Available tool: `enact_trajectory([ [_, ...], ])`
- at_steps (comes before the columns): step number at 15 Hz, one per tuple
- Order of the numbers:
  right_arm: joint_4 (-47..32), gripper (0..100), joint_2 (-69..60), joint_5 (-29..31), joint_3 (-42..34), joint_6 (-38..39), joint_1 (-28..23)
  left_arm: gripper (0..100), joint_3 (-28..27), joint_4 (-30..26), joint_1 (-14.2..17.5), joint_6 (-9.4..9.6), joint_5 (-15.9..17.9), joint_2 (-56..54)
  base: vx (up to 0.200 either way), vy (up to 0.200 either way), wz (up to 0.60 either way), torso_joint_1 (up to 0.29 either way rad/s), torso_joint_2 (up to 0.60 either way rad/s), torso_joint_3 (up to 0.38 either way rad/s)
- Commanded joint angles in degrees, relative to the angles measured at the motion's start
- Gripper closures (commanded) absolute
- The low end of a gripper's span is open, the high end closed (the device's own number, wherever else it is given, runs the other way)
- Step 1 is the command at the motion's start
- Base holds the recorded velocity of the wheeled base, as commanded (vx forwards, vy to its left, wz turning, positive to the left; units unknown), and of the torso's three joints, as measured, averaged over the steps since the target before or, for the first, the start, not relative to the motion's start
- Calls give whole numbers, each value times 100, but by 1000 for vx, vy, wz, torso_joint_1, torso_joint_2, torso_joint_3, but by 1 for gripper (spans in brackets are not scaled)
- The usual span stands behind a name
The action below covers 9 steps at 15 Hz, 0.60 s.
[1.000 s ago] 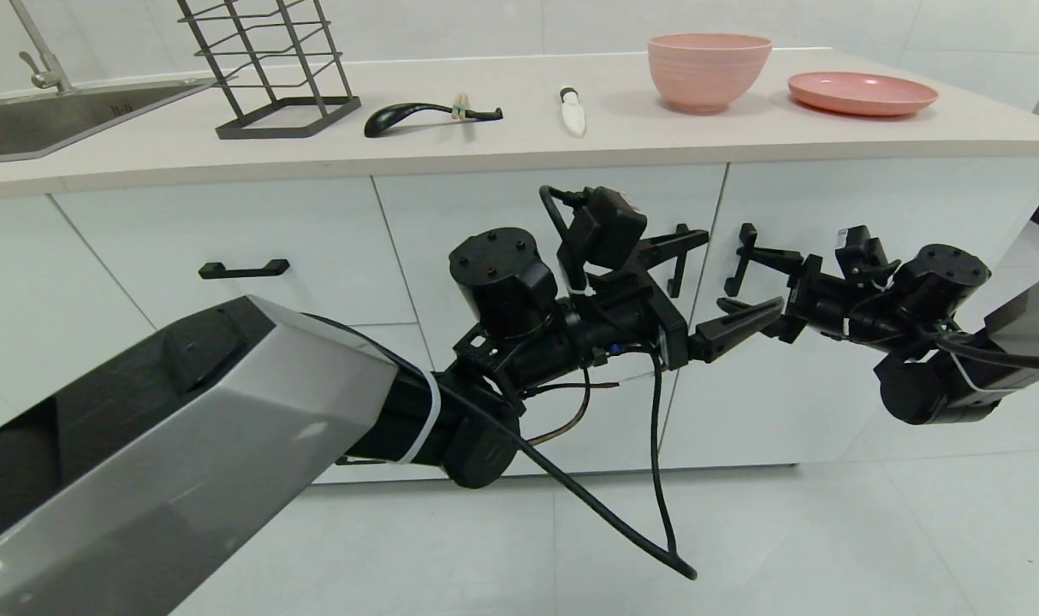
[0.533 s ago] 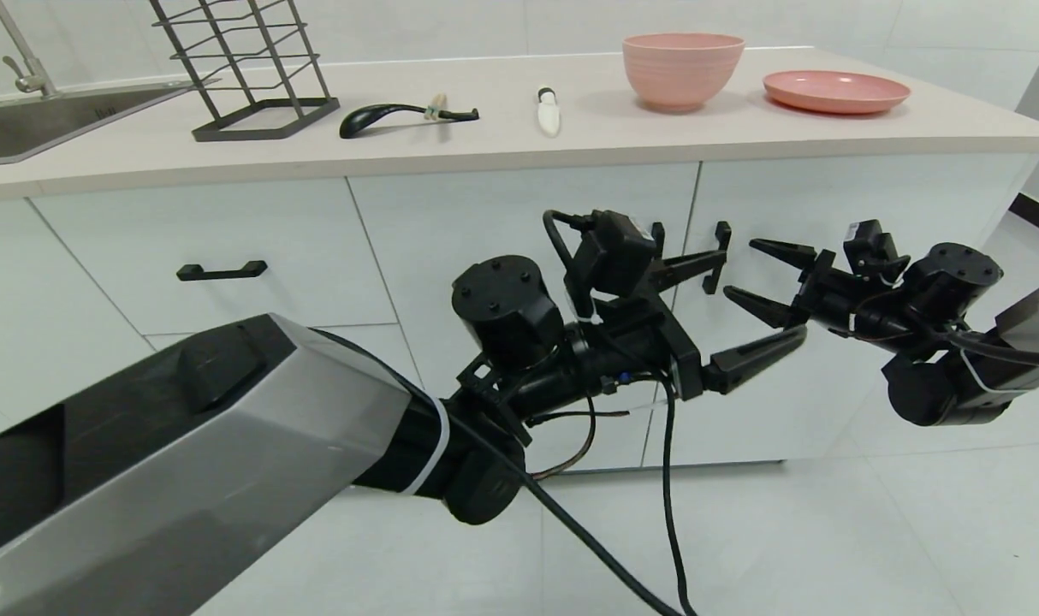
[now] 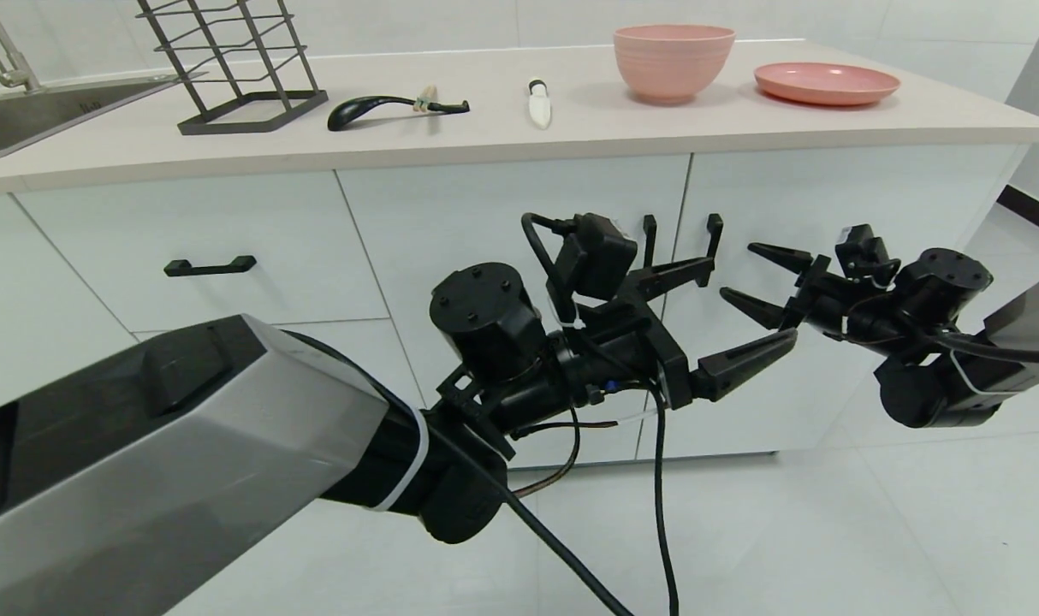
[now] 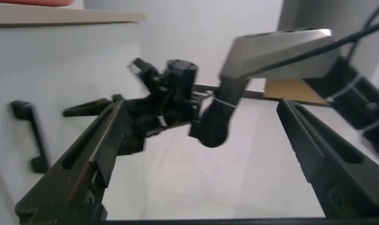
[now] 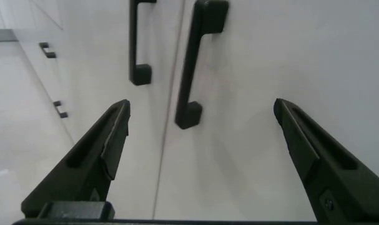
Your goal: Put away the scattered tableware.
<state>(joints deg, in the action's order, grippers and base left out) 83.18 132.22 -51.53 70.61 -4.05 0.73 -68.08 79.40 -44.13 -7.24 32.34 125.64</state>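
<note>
Cataloguing from your left along the counter (image 3: 485, 141): a wire rack (image 3: 228, 77) is standing near the sink (image 3: 32, 115). Just beside the rack a glossy black spoon (image 3: 357, 109) is lying with its long axis running along the counter's front edge, its bowl end toward the rack and its curved handle touching a small pale-tipped piece (image 3: 425, 98) too small to identify. Next, a short white utensil (image 3: 538, 104) is lying with its long axis pointing from the front edge toward the back wall. An upright, ribbed pink bowl (image 3: 673, 62) is sitting near a shallow pink plate (image 3: 826, 83) at the counter's right end. Below the counter edge, your left gripper (image 3: 746, 306) is hanging before the cabinet doors with its fingers spread wide and nothing between them. Your right gripper (image 3: 739, 271) is hanging just beside it, likewise apart and empty, and is facing the two door handles (image 5: 192, 62). All the tableware is lying above and beyond both grippers. Your left arm is probably sitting nearer the spoon, your right nearer the bowl and plate, and either is needing to rise over the counter edge first.
</note>
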Motion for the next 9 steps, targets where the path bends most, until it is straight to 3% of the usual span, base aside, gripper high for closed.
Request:
enact_trajectory([
  [1,41,0,41,-120,6,-8,182,0,-21,-144,247,47,0,-83,0,0,0,0,0,0],
  [4,41,0,32,-120,58,0,401,0,-196,-539,581,425,0,-101,0,0,0,0,0,0],
  [9,50,0,41,-68,287,9,401,0,-276,-601,607,487,0,-74,0,0,0,0,0,0],
])
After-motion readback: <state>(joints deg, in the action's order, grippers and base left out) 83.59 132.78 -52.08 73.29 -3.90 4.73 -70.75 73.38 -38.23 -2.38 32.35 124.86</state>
